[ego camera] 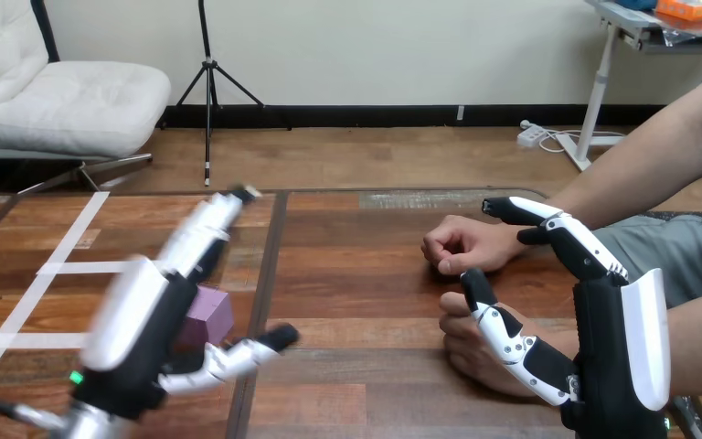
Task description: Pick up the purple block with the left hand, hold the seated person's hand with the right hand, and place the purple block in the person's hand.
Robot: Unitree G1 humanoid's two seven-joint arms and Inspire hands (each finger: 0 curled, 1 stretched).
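Purple block (210,314) is sitting on the wooden table (366,274). The left hand (142,320) is hovering against its left side, fingers stretched out and grasping nothing. Well right of the block, the person's fisted hand (462,242) and nearer hand (466,355) are resting. The right hand (603,366) is spreading released fingers there, its thumb lying across the nearer hand.

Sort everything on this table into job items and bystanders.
Job: purple block, left hand, right hand, person's near hand, person's far hand (which one receives the block is unclear).
Lying about: white tape strips.
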